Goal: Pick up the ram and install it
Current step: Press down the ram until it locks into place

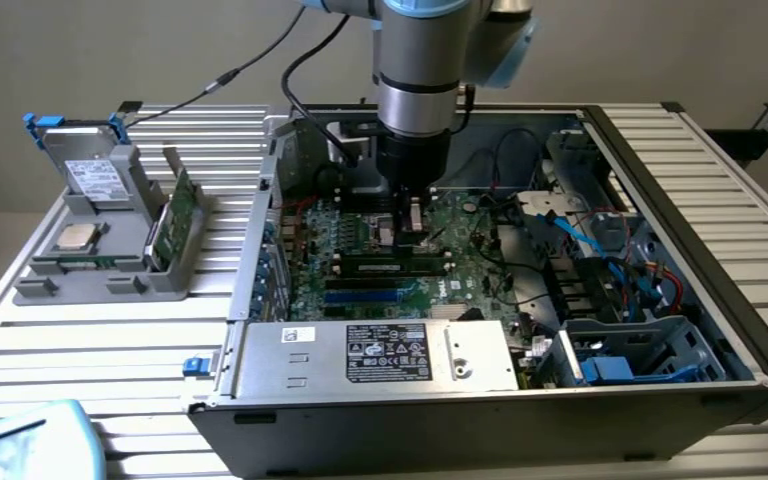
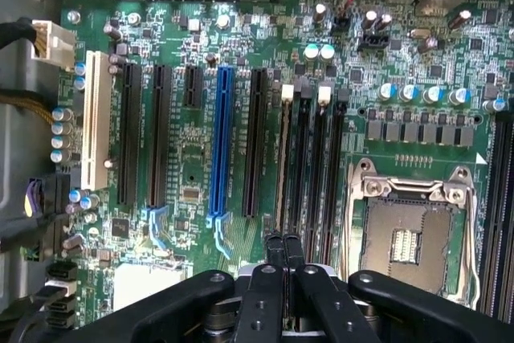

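The ram (image 1: 387,267) is a narrow green stick with black chips, standing in a memory slot on the motherboard (image 1: 480,262) inside the open computer case. In the wrist view the ram (image 2: 283,162) shows edge-on in the slot nearest the black and blue expansion slots. My gripper (image 1: 412,228) hangs straight down over the board, just above the ram's middle. Its black fingers (image 2: 275,248) are shut together with nothing between them, and the gripper (image 2: 283,238) points along the ram's top edge. Whether the tips touch the stick I cannot tell.
Empty black memory slots (image 2: 321,166) and the open processor socket (image 2: 409,234) lie beside the ram. The power supply (image 1: 377,355) spans the case front and drive bays with cables (image 1: 624,290) fill its side. A grey holder (image 1: 104,260) outside the case carries a drive, a chip and a green board (image 1: 171,225).
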You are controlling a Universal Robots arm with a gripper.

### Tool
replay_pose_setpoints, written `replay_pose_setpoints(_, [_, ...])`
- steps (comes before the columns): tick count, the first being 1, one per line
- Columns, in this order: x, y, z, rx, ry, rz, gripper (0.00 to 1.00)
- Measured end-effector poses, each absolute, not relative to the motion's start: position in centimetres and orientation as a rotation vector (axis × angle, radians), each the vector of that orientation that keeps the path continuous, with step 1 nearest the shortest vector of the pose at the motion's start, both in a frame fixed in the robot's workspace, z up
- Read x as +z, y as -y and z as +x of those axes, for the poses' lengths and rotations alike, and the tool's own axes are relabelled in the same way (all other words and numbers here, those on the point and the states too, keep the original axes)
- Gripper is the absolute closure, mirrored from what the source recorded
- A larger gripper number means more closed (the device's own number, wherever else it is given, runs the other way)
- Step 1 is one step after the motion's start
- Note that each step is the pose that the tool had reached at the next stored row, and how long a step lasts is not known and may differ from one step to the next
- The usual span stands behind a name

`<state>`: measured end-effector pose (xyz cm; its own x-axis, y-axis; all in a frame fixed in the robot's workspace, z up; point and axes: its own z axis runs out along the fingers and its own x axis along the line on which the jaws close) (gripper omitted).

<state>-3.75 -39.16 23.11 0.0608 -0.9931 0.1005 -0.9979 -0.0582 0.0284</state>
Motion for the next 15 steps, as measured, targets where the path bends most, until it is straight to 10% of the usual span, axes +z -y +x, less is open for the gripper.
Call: replay_pose_setpoints(15, [22.3,39.2,-5.3,0.081,2.092,2.221,0.89])
